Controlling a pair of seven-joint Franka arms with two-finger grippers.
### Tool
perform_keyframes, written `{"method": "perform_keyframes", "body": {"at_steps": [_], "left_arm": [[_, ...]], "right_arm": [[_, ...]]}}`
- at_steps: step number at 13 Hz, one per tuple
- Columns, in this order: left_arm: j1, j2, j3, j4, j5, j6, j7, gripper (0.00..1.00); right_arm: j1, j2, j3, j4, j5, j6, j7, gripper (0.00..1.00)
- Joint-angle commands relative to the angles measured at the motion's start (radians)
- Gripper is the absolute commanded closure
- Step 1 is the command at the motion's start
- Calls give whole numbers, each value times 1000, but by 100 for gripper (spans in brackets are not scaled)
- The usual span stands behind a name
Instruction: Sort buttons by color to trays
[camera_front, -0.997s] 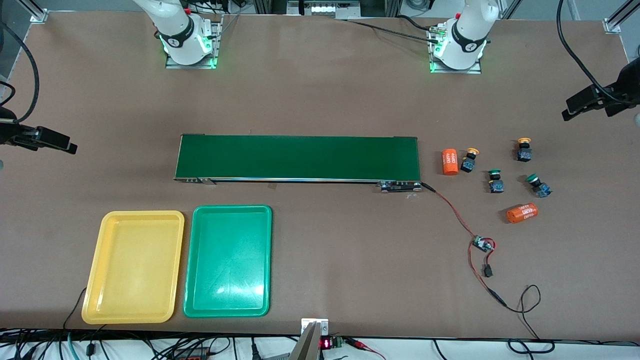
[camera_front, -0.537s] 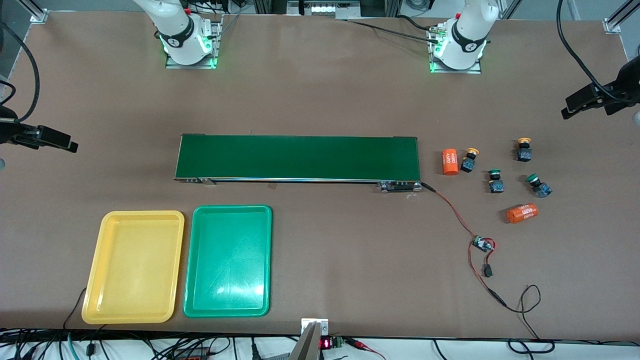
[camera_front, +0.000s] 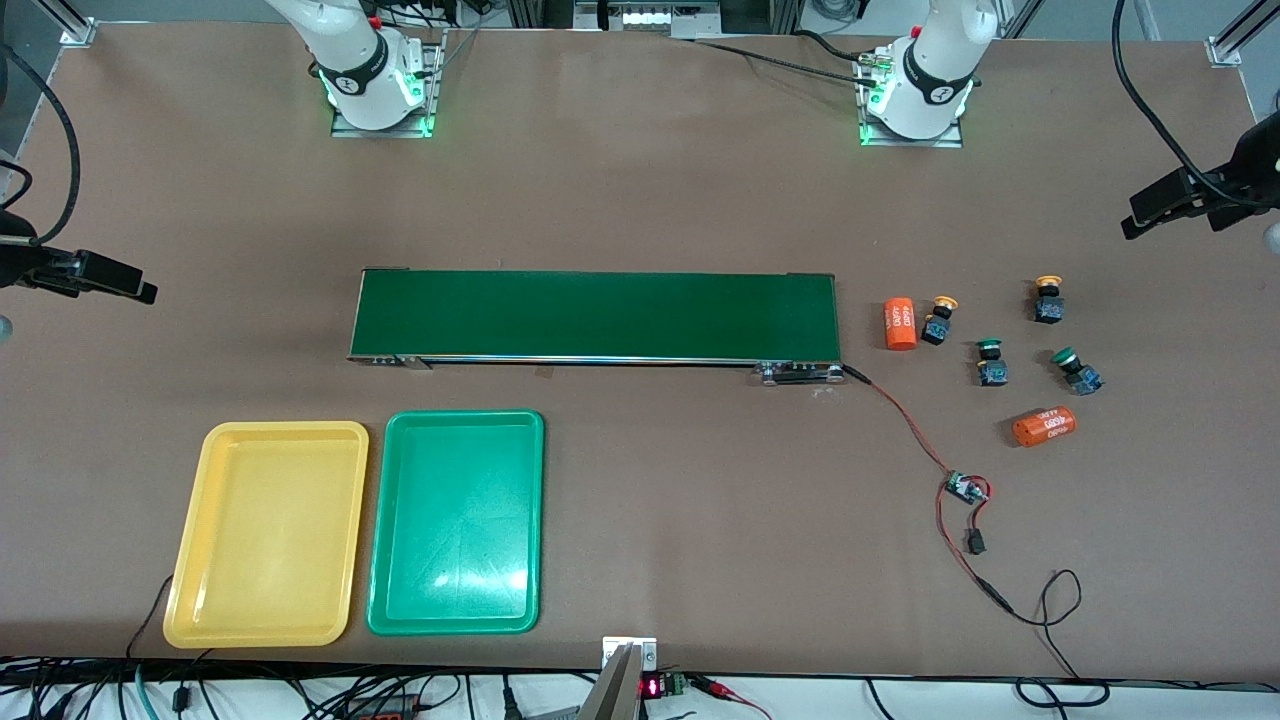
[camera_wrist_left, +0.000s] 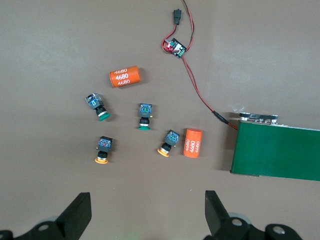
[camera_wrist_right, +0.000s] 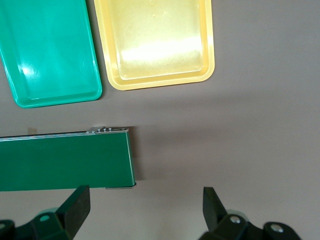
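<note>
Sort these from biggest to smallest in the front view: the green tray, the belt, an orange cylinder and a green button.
1. conveyor belt, looks largest
2. green tray
3. orange cylinder
4. green button, smallest

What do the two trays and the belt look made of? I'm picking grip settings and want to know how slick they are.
Yellow tray and green tray: probably glossy moulded plastic, given the bright glare patches and rounded rims. Belt: a matte dark-green sheet, possibly rubber or PVC, with no glare; its edge rail looks like bare metal. Both grippers hang open, high over the table.
</note>
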Motion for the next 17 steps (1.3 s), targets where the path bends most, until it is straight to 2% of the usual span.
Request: {"method": "perform_keyframes", "body": {"at_steps": [1, 4, 9, 11, 13, 17], "left_arm": [[-11, 56, -3, 43, 6, 3, 0, 0], [3, 134, 0, 54, -2, 3, 13, 0], [-13, 350, 0, 98, 0, 8, 12, 0], [-10, 471, -2, 228, 5, 22, 26, 0], [-14, 577, -2, 311, 1, 43, 149, 0], [44, 669, 0, 328, -3, 166, 585, 0]], "right_arm": [[-7, 2, 4, 13, -5, -17, -21, 0], [-6, 2, 4, 13, -5, -17, -19, 0], [-6, 2, 4, 13, -4, -17, -19, 0], [-9, 5, 4, 13, 7, -14, -21, 0], [-9, 3, 4, 13, -1, -19, -21, 0], [-9, 3, 4, 13, 4, -14, -16, 0]]}}
